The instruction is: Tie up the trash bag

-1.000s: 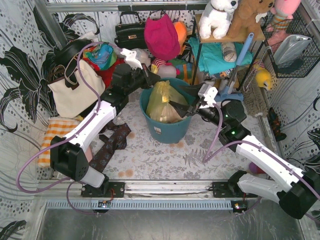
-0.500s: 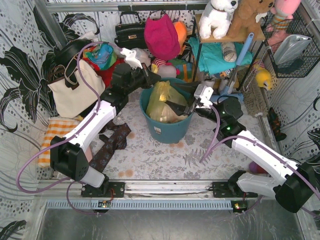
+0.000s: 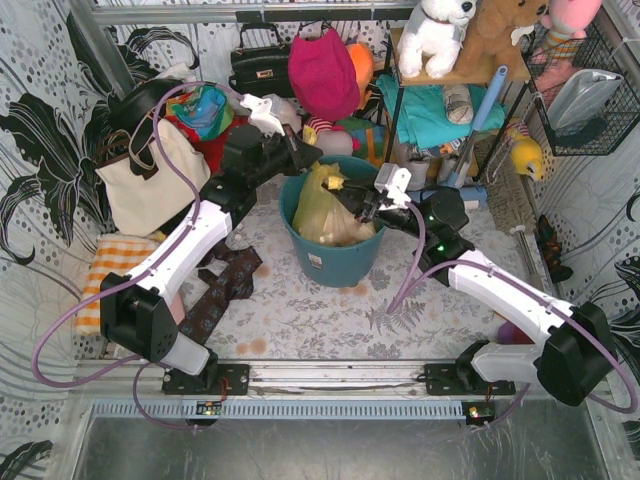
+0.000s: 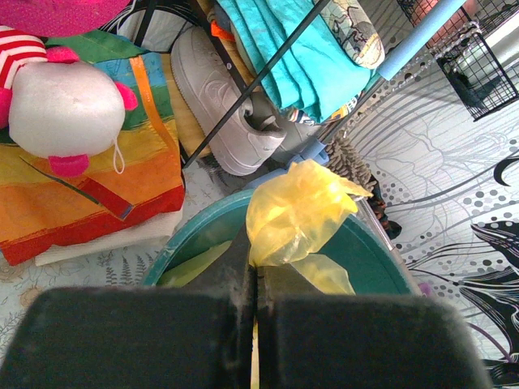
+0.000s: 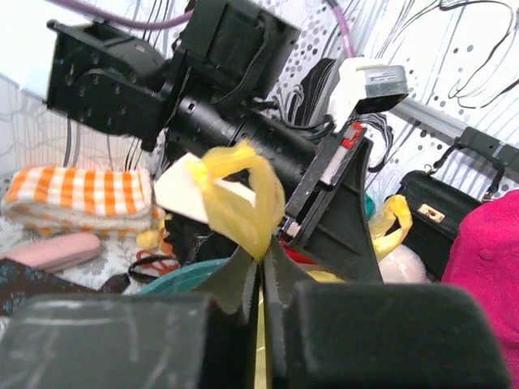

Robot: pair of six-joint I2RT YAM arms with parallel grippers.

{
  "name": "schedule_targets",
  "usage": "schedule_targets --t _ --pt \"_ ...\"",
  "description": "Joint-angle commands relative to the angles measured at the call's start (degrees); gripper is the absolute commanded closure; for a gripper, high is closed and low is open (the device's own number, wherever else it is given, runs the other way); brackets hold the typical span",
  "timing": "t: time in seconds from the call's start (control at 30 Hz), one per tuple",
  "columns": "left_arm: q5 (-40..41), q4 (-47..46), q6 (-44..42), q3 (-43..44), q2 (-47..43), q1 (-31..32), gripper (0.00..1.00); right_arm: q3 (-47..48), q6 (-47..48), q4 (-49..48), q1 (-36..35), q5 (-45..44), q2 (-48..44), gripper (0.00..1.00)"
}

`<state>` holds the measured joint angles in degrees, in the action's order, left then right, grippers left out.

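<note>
The yellow trash bag (image 3: 322,208) sits in the round teal bin (image 3: 333,262) at mid-table. My left gripper (image 3: 306,160) is at the bin's far left rim, shut on a bunched top flap of the trash bag (image 4: 297,209); its jaws (image 4: 255,266) are pressed together with yellow film between them. My right gripper (image 3: 346,197) reaches in from the right and is shut on another yellow flap of the trash bag (image 5: 240,198) that loops above its tips (image 5: 261,261). The two grippers are close together over the bin.
A cream tote bag (image 3: 150,175) stands at the left, with an orange checked cloth (image 3: 108,270) in front of it. Bags, clothes and a pink bundle (image 3: 322,70) crowd the back. A black rack (image 3: 400,110) with plush toys stands at the back right.
My right arm has swung left over the bin, and its gripper has gone from open to shut on the bag's right flap. The left arm stayed put.
</note>
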<state>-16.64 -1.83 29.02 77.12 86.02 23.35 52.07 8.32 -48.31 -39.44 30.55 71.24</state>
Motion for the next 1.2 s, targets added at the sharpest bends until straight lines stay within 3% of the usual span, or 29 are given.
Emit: schedule_targets --t 0.0,0.13,0.37,0.67,0.97,1.17 --pt "0.16 -4.99 0.37 1.64 -2.02 -0.31 1.0 -0.12 -3.53 -6.63 0.07 -6.68 -3.31 1.0" --pt "1.62 -5.68 -1.04 5.98 -2.28 -0.33 1.0 1.93 -4.71 -3.96 0.07 -12.37 -6.22 1.0" --pt "1.05 -5.13 -1.83 12.17 0.53 -0.33 1.0 1.9 -10.51 -0.76 0.07 -0.26 -10.85 1.0" --pt "-6.29 -12.89 3.34 0.12 4.79 -0.38 1.0 -14.15 -15.63 -0.66 0.07 -2.65 -16.51 1.0" --pt "-9.56 -12.45 3.04 12.01 7.13 -0.33 1.0 -4.14 -16.26 -2.0 0.07 3.29 -13.29 1.0" --pt "-8.02 -14.76 3.86 8.1 6.28 -0.3 1.0 -7.54 -18.66 -1.55 0.07 3.77 -15.68 1.0"
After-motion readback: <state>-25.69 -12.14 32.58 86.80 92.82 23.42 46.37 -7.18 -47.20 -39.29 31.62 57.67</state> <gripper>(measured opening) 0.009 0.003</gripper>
